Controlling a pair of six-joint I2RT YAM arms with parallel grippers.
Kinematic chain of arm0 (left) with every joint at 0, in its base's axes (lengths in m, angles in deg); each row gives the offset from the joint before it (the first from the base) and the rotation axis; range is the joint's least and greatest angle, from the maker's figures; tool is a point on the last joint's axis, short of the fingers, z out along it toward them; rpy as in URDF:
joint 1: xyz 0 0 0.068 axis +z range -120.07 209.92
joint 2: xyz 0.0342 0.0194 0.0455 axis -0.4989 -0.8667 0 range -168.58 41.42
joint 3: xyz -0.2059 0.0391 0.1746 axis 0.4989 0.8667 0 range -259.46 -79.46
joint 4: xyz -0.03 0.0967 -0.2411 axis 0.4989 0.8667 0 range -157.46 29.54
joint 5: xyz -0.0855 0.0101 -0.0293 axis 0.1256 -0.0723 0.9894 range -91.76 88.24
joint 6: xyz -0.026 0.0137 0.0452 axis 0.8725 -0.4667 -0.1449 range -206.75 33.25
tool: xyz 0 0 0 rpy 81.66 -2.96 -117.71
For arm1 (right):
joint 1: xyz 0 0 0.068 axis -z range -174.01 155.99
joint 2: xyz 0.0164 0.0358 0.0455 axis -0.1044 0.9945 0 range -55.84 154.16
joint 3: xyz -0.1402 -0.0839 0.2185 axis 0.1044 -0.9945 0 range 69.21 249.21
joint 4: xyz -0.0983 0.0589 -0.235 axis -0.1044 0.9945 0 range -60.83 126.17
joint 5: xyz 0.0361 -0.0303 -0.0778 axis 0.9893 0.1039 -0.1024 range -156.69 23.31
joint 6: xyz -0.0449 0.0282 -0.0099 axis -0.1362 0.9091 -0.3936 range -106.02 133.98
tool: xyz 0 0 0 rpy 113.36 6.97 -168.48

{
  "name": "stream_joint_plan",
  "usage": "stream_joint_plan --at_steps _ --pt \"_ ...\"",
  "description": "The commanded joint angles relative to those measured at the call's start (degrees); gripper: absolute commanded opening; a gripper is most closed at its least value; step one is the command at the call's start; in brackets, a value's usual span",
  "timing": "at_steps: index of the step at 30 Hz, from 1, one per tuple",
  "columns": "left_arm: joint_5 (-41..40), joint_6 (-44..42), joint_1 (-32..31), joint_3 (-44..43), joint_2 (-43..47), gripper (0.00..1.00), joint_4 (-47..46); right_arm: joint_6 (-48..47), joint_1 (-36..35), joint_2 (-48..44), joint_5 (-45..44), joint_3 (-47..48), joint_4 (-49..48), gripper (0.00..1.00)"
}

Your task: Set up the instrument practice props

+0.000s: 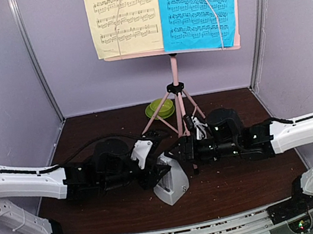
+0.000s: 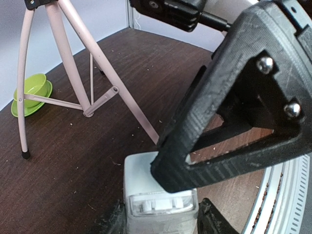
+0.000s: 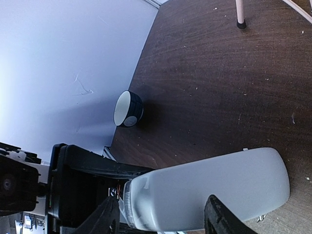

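Observation:
The white-grey pyramid metronome (image 1: 171, 189) stands upright at the table's near middle. My left gripper (image 1: 157, 174) comes at it from the left. In the left wrist view its fingertips (image 2: 214, 222) press both sides of the metronome (image 2: 141, 170), so my left gripper (image 2: 163, 224) is shut on it. My right gripper (image 1: 181, 149) reaches its top from the right. In the right wrist view, my right gripper (image 3: 163, 217) has one finger past the clear-topped end of the metronome (image 3: 219, 180) and the other in front of its body. The pink music stand (image 1: 176, 83) holds a yellow page (image 1: 123, 14) and a blue page (image 1: 198, 5).
A green bowl on a saucer (image 1: 161, 108) sits behind the stand's tripod legs (image 2: 97, 53). A small white-and-black bowl (image 3: 128, 108) stands upright by the wall. A black finger of the right gripper (image 2: 229, 112) crosses the left wrist view. Walls enclose the table.

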Motion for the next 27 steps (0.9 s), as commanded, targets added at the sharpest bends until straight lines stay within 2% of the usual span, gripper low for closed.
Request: stream_joint_plan --at_steps 1,5,11,21,27 --pt "0.34 -0.68 -0.24 -0.91 0.13 0.48 -3.72 0.69 -0.18 1.55 1.0 -0.94 -1.84 0.59" --pt "0.25 -0.87 -0.22 -0.79 0.46 0.42 -3.7 0.87 -0.2 1.7 0.04 -2.31 -0.57 0.55" --pt "-1.33 -1.67 -0.27 0.05 2.3 0.25 -2.32 0.57 -0.1 0.81 -1.09 -4.2 3.41 0.49" --pt "-1.86 -7.25 -1.29 1.36 4.69 0.14 -0.22 0.35 1.55 3.88 1.16 -9.85 2.48 0.46" --pt "-2.64 -7.73 -2.55 3.93 6.46 0.09 -3.14 -1.11 1.92 5.31 1.15 -11.69 3.57 0.44"
